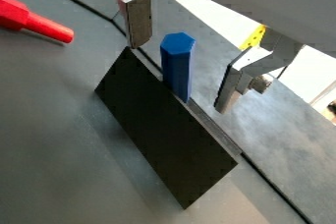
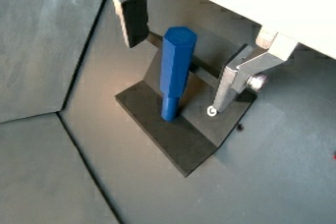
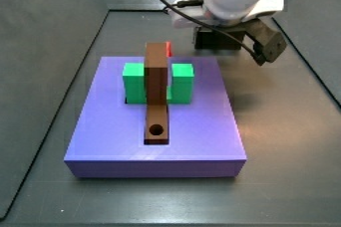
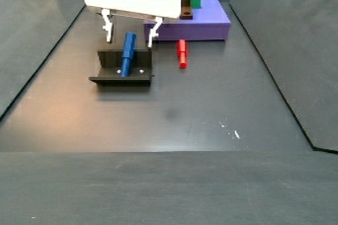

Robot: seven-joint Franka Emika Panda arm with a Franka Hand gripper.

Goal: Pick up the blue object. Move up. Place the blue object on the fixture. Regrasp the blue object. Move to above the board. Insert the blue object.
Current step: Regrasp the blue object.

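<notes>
Hand (image 2: 178,56): hovering spread, straddling the blue object (image 2: 174,73).
Blue object: leaning on the fixture (image 2: 184,130), seemingly unclamped.
Risk: closing off-centre, tipping it.

The dark floor (image 4: 199,120) carries the fixture (image 4: 122,76), a red peg (image 4: 181,53) and the board (image 4: 211,20); the tool (image 4: 128,30) hangs over the fixture.

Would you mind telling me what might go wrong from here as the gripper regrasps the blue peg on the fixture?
1. The blue object leans on the fixture between the open gripper's fingers; uneven closing could push it off.
2. A tilted grasp might misalign it with the brown bar's hole on the board.
3. A red piece lies near the path.
</notes>
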